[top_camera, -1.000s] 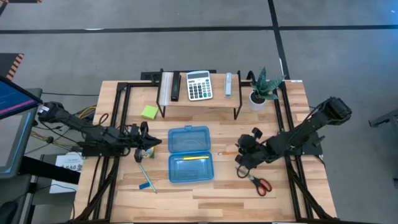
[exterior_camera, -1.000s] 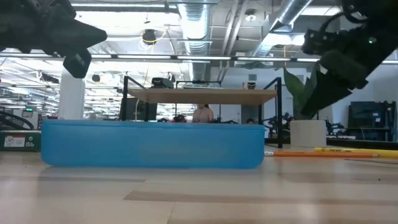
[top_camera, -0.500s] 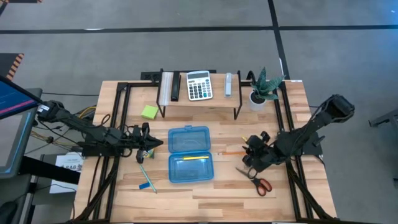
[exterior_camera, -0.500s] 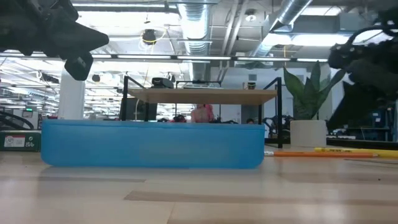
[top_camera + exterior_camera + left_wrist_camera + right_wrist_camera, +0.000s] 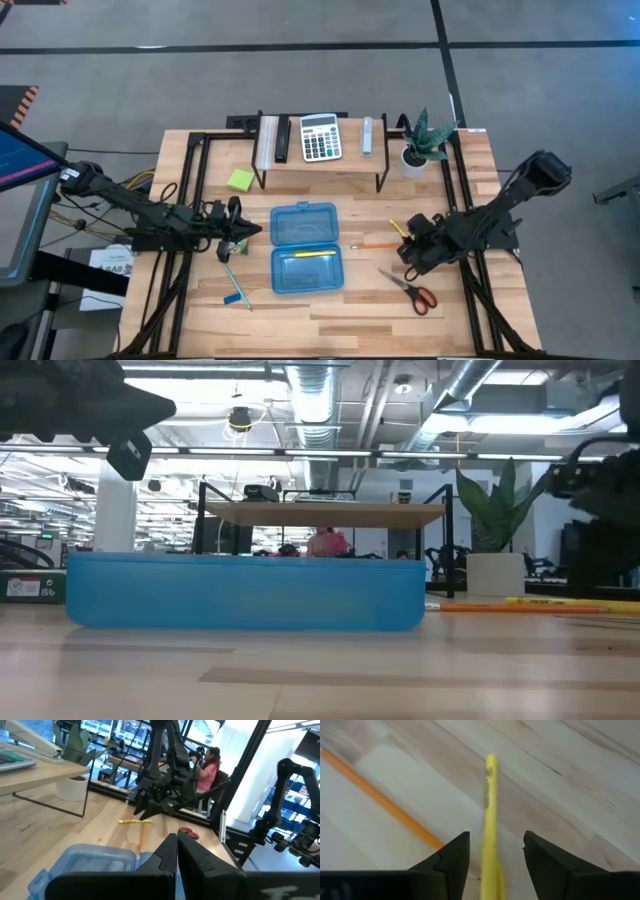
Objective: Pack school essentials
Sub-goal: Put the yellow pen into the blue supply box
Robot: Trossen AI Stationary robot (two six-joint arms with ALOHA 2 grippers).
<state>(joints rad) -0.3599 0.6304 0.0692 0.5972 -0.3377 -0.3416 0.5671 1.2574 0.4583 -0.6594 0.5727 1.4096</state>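
Observation:
The blue pencil box [image 5: 306, 246] lies open mid-table, with one yellow pencil [image 5: 308, 255] in its near half. My right gripper [image 5: 410, 248] hangs open, slanting down over a second yellow pencil [image 5: 490, 810], one finger on each side of it and neither touching. That pencil [image 5: 397, 228] lies flat beside an orange pencil [image 5: 368, 245]. The red-handled scissors [image 5: 412, 291] lie nearer the front edge. My left gripper [image 5: 243, 231] is shut and level at the box's left side, with nothing between its fingers [image 5: 177, 857].
A lime-green sticky-note pad [image 5: 239, 180] and a thin blue pen [image 5: 235, 285] lie left of the box. A low shelf [image 5: 320, 160] at the back carries a calculator [image 5: 320, 137]. A potted plant [image 5: 418, 148] stands at the back right.
My right gripper has moved toward the table's right edge, away from the box, and sunk a little while rolling at the wrist. It now stands over the yellow pencil. Nothing on the table has shifted.

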